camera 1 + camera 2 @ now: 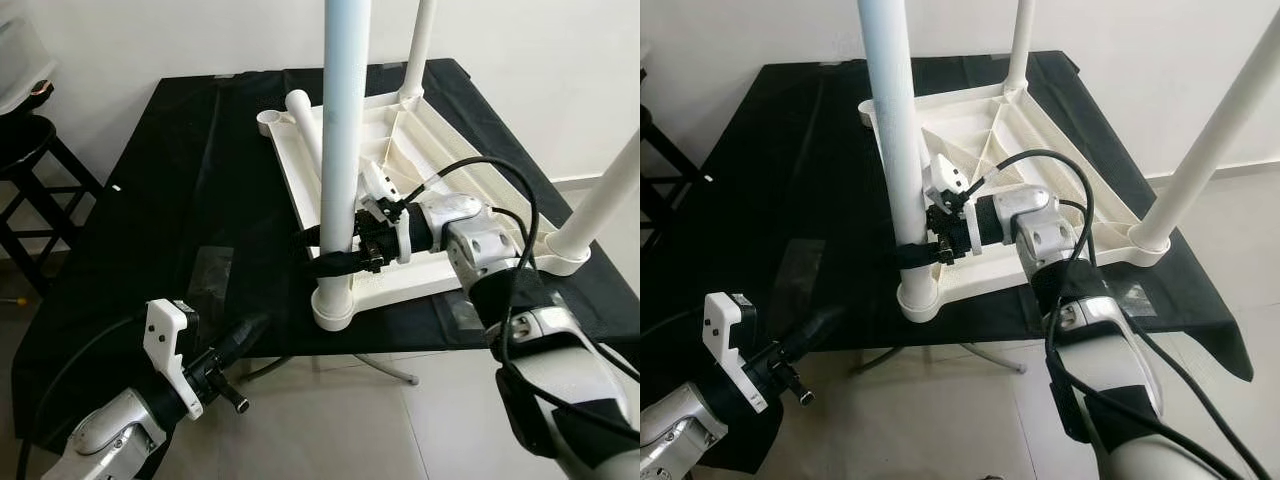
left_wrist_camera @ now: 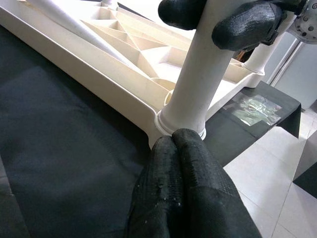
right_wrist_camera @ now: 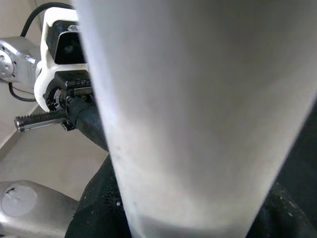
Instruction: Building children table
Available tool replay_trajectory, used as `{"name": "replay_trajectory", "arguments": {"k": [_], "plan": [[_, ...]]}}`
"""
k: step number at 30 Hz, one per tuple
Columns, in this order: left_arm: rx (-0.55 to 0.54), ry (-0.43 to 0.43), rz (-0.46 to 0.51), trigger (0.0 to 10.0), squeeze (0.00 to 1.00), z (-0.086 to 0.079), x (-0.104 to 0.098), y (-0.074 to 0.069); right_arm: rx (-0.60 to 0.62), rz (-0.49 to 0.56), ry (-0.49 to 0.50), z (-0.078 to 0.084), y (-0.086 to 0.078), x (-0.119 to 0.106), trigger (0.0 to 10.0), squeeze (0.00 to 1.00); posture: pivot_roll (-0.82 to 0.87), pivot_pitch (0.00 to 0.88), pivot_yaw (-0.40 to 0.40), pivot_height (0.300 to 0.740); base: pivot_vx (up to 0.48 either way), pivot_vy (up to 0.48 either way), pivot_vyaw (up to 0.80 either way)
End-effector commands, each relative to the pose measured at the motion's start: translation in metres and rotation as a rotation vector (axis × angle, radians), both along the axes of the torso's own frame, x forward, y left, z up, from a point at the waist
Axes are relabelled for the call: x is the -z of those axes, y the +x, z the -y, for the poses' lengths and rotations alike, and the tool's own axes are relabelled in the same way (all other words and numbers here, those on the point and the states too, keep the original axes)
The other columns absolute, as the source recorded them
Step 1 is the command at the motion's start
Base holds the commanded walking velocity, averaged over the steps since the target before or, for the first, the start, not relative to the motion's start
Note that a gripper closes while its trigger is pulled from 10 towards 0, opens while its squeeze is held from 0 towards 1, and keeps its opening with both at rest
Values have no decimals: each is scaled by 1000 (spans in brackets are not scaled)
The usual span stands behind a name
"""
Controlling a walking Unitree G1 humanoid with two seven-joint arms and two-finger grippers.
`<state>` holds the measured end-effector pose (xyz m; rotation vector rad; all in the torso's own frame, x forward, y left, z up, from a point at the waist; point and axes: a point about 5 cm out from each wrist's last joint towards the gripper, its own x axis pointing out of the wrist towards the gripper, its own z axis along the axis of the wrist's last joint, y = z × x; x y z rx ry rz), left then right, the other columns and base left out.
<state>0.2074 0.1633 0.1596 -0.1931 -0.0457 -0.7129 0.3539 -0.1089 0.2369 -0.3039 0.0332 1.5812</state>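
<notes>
Left eye view: right fingers (image 1: 335, 250) clasp upright leg (image 1: 343, 140).

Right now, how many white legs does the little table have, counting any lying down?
4. The near leg stands with the right claw clamped on it. The far leg and the right-hand leg stand at other corners. The loose leg lies inside the upturned tabletop.

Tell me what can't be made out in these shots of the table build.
- Near leg: its top is cut off by the upper edge in both eye views.
- Whether that leg is fully seated in its socket: cannot tell from outside.
- Loose leg on the upturned tabletop: its lower end is hidden behind the near leg.
- Right gripper: in the right wrist view the leg blocks the scene beyond.
</notes>
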Motion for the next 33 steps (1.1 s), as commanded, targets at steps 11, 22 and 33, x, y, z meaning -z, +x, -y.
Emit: {"name": "replay_trajectory", "arguments": {"k": [11,22,33], "plan": [[-4,5,-14,10000,0,-7,6,7,978,-52,2,-39,-52,80,0,0,-22,141,19,740,0,0,0],[-39,-18,2,10000,0,-5,5,9,883,-46,-5,-44,-33,67,10000,929,-6,123,-18,740,0,0,0],[-12,-25,0,10000,0,-1,5,10,190,119,-5,-34,-37,10,10000,0,4,131,-16,740,0,0,0]]}}
